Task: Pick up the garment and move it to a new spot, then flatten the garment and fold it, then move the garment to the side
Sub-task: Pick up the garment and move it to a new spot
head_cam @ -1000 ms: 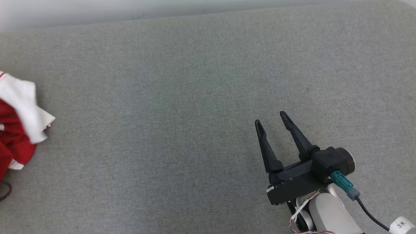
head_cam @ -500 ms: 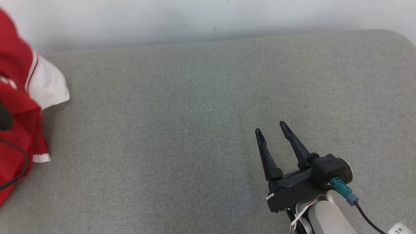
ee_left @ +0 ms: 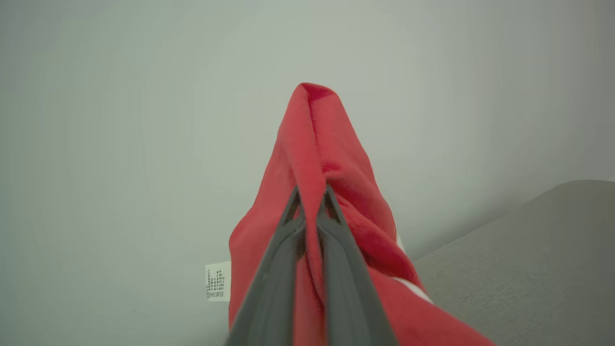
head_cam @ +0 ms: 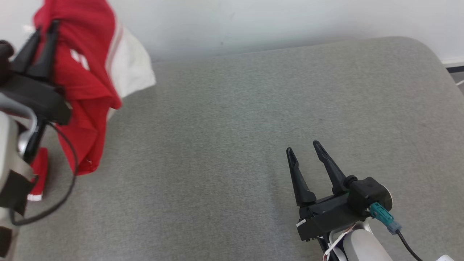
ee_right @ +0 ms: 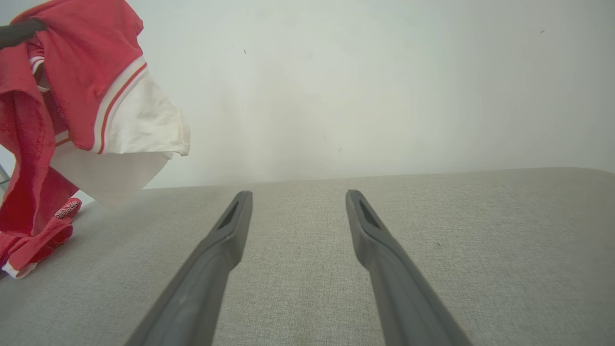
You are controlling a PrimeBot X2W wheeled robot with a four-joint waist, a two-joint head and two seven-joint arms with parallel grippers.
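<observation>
The garment [head_cam: 85, 83], a red shirt with white sleeve panels, hangs in the air at the far left of the head view. My left gripper [head_cam: 45, 27] is shut on a bunched fold of it near the top. In the left wrist view the red cloth [ee_left: 312, 158] is pinched between the two dark fingers [ee_left: 293, 226] and rises past their tips, with a white care label [ee_left: 218, 281] hanging below. The garment's lower end [ee_right: 29, 245] hangs clear of the grey surface. My right gripper [head_cam: 302, 146] rests low at the lower right, open and empty, far from the garment.
The grey padded surface [head_cam: 235, 116] stretches across the middle and right, with a rounded far-right corner [head_cam: 431, 50]. A pale wall [head_cam: 275, 18] runs behind it. A black cable [head_cam: 61, 188] loops from my left arm at the lower left.
My left gripper has lifted the garment up off the surface and carried it rightward into the head view. The head camera has tilted up. The right gripper has stayed open in place.
</observation>
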